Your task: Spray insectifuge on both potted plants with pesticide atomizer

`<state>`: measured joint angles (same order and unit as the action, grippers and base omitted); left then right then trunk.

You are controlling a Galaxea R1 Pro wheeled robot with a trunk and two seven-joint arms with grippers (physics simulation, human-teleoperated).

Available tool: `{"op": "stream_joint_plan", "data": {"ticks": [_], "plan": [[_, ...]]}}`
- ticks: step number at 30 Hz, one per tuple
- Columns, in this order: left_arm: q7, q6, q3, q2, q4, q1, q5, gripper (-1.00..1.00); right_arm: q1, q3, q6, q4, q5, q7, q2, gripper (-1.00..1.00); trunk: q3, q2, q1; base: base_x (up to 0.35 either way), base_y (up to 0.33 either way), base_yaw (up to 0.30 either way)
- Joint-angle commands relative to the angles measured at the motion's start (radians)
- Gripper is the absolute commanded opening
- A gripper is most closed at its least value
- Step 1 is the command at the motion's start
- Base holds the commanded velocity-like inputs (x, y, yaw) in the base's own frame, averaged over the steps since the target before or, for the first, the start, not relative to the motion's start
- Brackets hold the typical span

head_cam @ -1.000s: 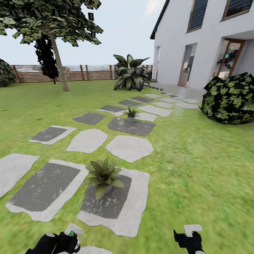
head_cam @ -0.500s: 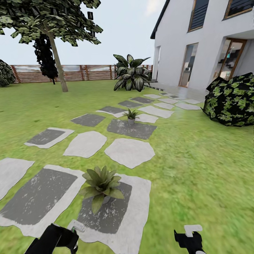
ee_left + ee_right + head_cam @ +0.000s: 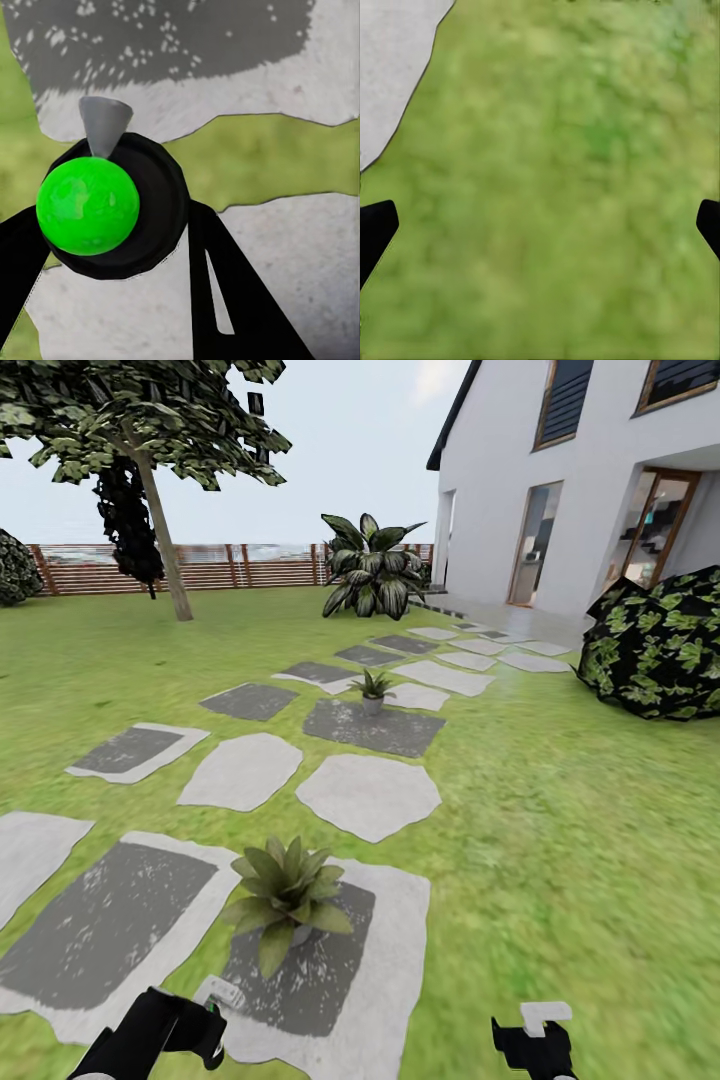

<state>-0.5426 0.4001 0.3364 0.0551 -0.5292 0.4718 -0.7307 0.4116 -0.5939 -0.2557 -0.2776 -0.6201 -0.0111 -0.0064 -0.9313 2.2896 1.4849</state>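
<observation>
Counts, head view: 2 potted plants, near one (image 3: 285, 890) and far one (image 3: 373, 690). 1 pesticide atomizer (image 3: 215, 1000). 2 grippers, left gripper (image 3: 185, 1028) and right gripper (image 3: 535, 1040). 1 tree (image 3: 150, 470). 1 large broad-leaf plant (image 3: 372, 565). 2 dark bushes (image 3: 660, 645). 1 fence (image 3: 200, 567). 1 house (image 3: 580, 470). Stepping stones (image 3: 368, 795) numbered more than a dozen; far ones too small to count.
</observation>
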Motion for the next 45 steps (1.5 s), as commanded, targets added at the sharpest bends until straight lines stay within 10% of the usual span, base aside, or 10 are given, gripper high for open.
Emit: {"op": "stream_joint_plan", "data": {"ticks": [1,45], "plan": [[-0.008,0.003,0.006,-0.001,-0.002,0.001,-0.007,-1.0,0.001,-0.008,-0.005,0.001,-0.01,-0.001,0.0,1.0,-0.001,0.0,0.0,0.169,0.083,0.0],[-0.003,0.16,-0.069,-0.016,-0.132,-0.009,-0.048,-1.0,0.001,-0.008,-0.006,0.001,-0.01,-0.003,-0.001,1.0,-0.006,0.0,0.0,0.028,0.021,0.076]]}}
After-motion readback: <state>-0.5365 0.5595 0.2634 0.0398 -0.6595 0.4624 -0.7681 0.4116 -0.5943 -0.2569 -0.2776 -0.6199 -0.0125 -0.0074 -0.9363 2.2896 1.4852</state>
